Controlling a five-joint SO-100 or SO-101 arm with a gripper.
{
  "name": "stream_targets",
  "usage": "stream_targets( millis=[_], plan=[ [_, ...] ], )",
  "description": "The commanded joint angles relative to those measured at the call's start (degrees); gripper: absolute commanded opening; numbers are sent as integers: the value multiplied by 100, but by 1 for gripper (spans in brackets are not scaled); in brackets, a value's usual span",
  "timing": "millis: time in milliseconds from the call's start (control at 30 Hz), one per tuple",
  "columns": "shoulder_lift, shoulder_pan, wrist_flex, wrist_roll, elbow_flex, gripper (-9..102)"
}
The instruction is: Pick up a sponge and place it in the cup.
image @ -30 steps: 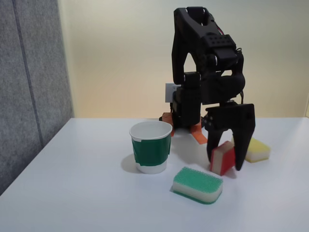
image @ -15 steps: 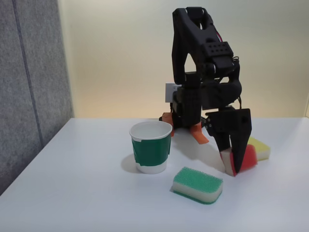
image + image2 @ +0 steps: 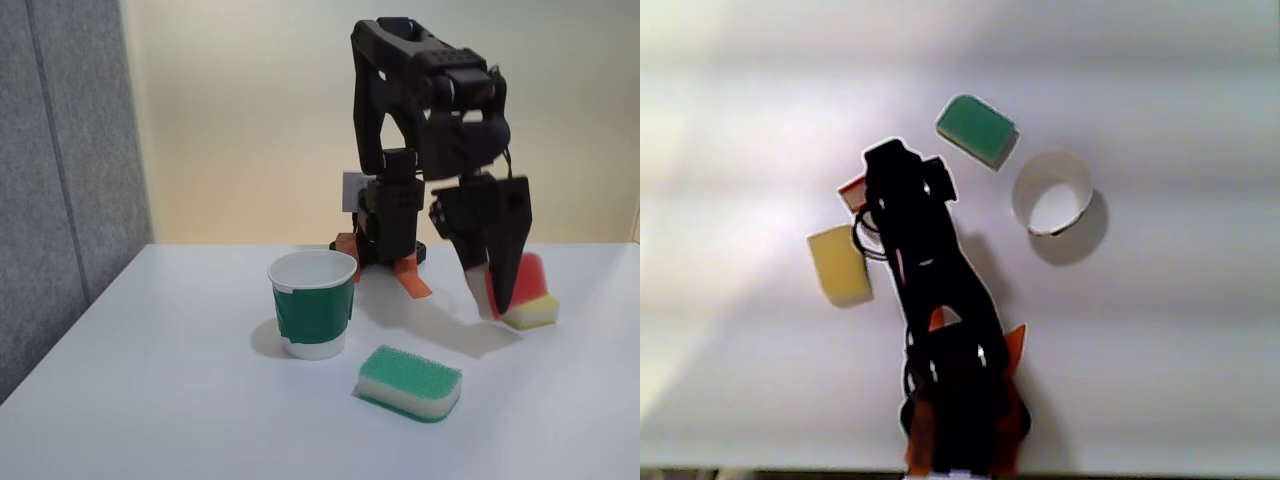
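gripper [image 3: 497, 300]: your fingers are closed tight on the sponge [image 3: 522, 281], holding it clear of the table [image 3: 180, 400] in the fixed view; in the other view a sliver of it [image 3: 851, 189] peeks out beside the arm.
cup [image 3: 313, 304]: upright, mouth open, well left of the gripper in the fixed view; in the other view it [image 3: 1052, 193] sits right of the arm.
open room: bare tabletop between cup and gripper; wide free surface at front left in the fixed view.
edges: grey panel [image 3: 60, 170] borders the table's left side; wall close behind the base.
hidden: the arm covers most of the sponge in the other view; the fixed view shows red top, foam mostly behind the finger.
neighbours: yellow-topped sponge [image 3: 535, 311] just below and behind the held one; you can't tell if they touch. Green-topped sponge [image 3: 411, 381] lies front, between cup and gripper, off the direct line.
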Motion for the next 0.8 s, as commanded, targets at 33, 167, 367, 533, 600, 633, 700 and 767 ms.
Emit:
stream_targets(
  millis=[33, 167, 367, 533, 600, 633, 700, 767],
  plan=[
    [422, 141, 413, -167, -615, 0],
    [659, 439, 554, -290, -940, 0],
    [1072, 1055, 316, -404, -1063, 0],
    [1512, 1696, 167, -1002, -958, 0],
    [1767, 1925, 229, -1151, -861, 0],
    [1898, 2039, 246, -1222, -809, 0],
    [2162, 2259, 334, -1310, -721, 0],
    [2426, 2461, 431, -1380, -615, 0]
  ],
)
